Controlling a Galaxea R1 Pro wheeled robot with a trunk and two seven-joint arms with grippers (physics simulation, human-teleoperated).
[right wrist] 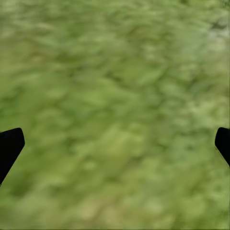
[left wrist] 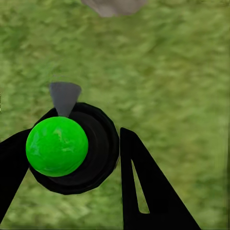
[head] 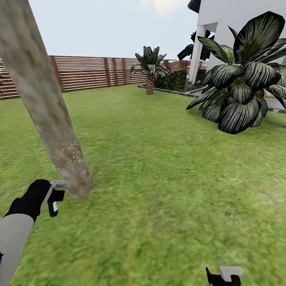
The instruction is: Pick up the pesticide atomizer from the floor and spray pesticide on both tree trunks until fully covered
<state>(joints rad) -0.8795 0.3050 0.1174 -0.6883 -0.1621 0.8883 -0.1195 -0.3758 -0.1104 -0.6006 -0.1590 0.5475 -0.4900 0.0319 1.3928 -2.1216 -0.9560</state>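
A thick grey-brown tree trunk [head: 43, 103] leans up from the grass at the left. Whitish pesticide specks [head: 68, 153] dot its lower bark. My left gripper [head: 51, 195] is shut on the pesticide atomizer [head: 55, 198], whose pale grey head points at the trunk's base from just beside it. In the left wrist view the atomizer [left wrist: 57, 146] shows as a bright green round body in a black ring with a grey nozzle, held between the black fingers [left wrist: 143, 191]; the trunk base [left wrist: 114, 5] lies ahead. My right gripper [head: 224, 277] hangs low over the floor [head: 159, 190], open [right wrist: 115, 143] with only grass between its tips.
A brown slat fence [head: 87, 71] closes the lawn at the back. A small palm [head: 150, 69] stands by a planted bed edge. A large dark-leaved shrub [head: 242, 79] and a white building [head: 234, 24] take up the right side. Open grass stretches between trunk and shrub.
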